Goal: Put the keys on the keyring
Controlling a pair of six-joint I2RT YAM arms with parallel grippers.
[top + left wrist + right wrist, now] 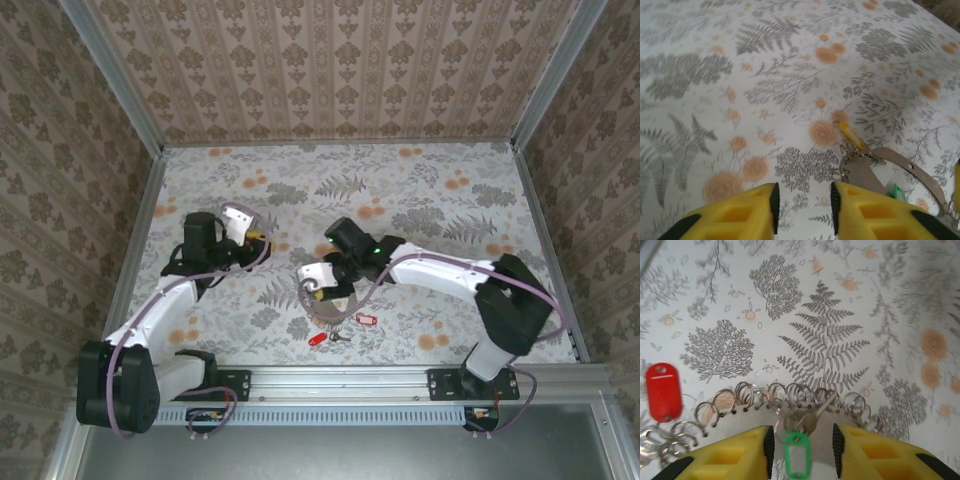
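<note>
The keyring (752, 417) is a flat grey curved band with several small split rings along its edge; it lies under my right gripper (803, 440). That gripper is open, and a brass key (812, 421) with a green tag (798, 457) lies between its fingers without touching the pads. A red tag (662, 392) lies to the left. From above, the right gripper (315, 288) sits over the keyring (330, 312). My left gripper (802, 202) is open with nothing in it, well away from the keyring (865, 172) and a yellow tag (852, 135).
From above, a red tag (317, 338), a small key (340, 337) and a red-framed tag (365, 320) lie near the front rail (340, 385). My left gripper (250, 235) is at middle left. Patterned walls enclose the floral table (420, 190).
</note>
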